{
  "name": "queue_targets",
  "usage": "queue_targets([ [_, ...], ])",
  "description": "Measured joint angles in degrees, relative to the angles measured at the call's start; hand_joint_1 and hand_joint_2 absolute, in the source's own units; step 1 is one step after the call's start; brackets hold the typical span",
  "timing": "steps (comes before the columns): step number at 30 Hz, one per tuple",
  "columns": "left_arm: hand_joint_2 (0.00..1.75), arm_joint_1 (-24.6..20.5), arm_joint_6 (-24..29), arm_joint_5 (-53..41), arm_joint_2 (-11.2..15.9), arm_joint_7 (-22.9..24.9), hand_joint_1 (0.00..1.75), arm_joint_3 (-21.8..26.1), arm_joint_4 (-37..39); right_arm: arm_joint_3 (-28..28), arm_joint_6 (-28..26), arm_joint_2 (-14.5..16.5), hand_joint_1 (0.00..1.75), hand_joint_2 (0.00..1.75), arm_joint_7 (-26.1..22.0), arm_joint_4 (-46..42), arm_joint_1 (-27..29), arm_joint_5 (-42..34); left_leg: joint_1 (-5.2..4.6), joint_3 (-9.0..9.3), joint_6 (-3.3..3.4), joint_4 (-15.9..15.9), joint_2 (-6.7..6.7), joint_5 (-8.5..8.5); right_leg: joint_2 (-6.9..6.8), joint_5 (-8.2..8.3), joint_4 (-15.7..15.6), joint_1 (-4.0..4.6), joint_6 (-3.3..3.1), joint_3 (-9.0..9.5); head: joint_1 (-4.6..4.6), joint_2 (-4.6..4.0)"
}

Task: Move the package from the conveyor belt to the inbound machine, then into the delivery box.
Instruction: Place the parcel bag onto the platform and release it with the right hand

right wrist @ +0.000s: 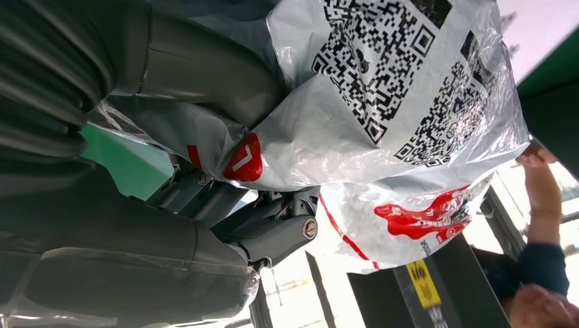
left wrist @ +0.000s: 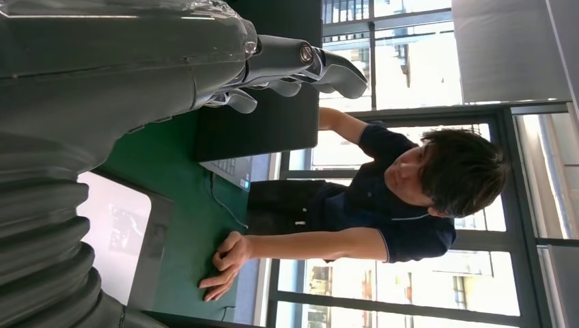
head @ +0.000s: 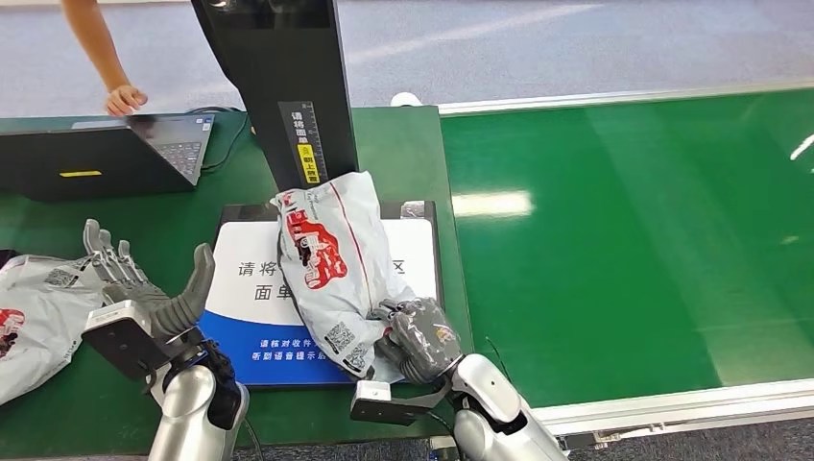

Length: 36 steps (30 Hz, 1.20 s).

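Green table (head: 403,154) carries the inbound machine's scan pad (head: 240,288) beside the conveyor belt (head: 624,240). Right hand (head: 418,338) grips the near end of the package (head: 326,259), which is held up over the pad. Left hand (head: 144,283) hovers empty with fingers spread, beside a second bag (head: 34,317). Laptop (head: 106,154) sits farther back, a person's hand (head: 125,98) behind it.

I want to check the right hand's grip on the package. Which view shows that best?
The right wrist view: the package sits wrapped between the right hand's thumb and fingers, close up. The head view shows the same hand gripping the package's near end from above, over the inbound machine's platform. The left wrist view faces away.
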Motion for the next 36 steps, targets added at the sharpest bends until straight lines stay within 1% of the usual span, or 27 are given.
queue_targets([
  [3,1.75,0.26,0.76,0.54,0.24,0.0,0.0,-0.5,-0.01,0.15,1.01,0.0,1.75,1.75,0.79,1.93,-0.02,0.87,0.0,0.0,0.0,0.0,0.0,0.0,0.0,0.0,0.0,0.0,0.0,0.0,0.0,0.0],
  [6,1.75,0.97,1.83,1.46,0.77,0.0,0.0,-1.39,-0.21,0.3,0.64,0.07,1.75,1.75,3.25,4.47,-0.31,2.75,0.0,0.01,0.0,0.0,0.0,0.0,0.0,0.0,0.0,0.0,0.0,0.0,0.0,0.0],
  [8,1.75,1.39,2.17,1.94,1.12,0.0,0.0,-1.94,-0.39,0.3,0.64,0.12,1.75,1.75,3.88,6.12,-0.75,3.2,0.0,0.03,0.0,0.0,0.0,0.0,0.0,0.0,0.0,0.0,0.0,0.01,0.01,0.0],
  [10,1.75,1.58,2.26,2.3,1.46,0.0,0.0,-2.56,-0.46,0.28,1.32,0.14,1.75,1.75,2.63,7.53,-1.26,2.73,0.0,0.07,0.0,0.0,0.0,0.0,0.0,0.0,-0.01,0.0,0.0,0.04,0.01,0.0],
  [15,1.75,1.35,2.97,3.27,2.54,0.0,0.0,-4.21,-0.37,0.49,4.01,0.19,1.75,1.75,-3.54,9.62,-1.92,0.82,0.0,0.23,0.0,0.0,0.04,0.0,0.02,0.01,-0.01,0.0,-0.01,0.17,0.01,0.0],
  [21,1.75,0.62,3.76,4.46,3.54,0.0,0.0,-5.66,-0.15,1.77,6.13,0.45,1.75,1.75,-7.28,10.24,-1.93,0.17,0.0,0.29,-0.01,0.0,0.05,0.0,0.03,0.01,-0.01,0.02,-0.02,0.2,0.0,0.0],
  [36,1.75,0.29,4.03,4.48,3.99,0.0,0.0,-6.39,-0.15,2.99,6.49,0.48,1.75,1.75,-7.91,10.24,-1.91,0.14,0.0,0.33,-0.01,0.0,0.06,0.0,0.04,0.01,-0.01,0.01,-0.02,0.24,-0.01,0.0],
])
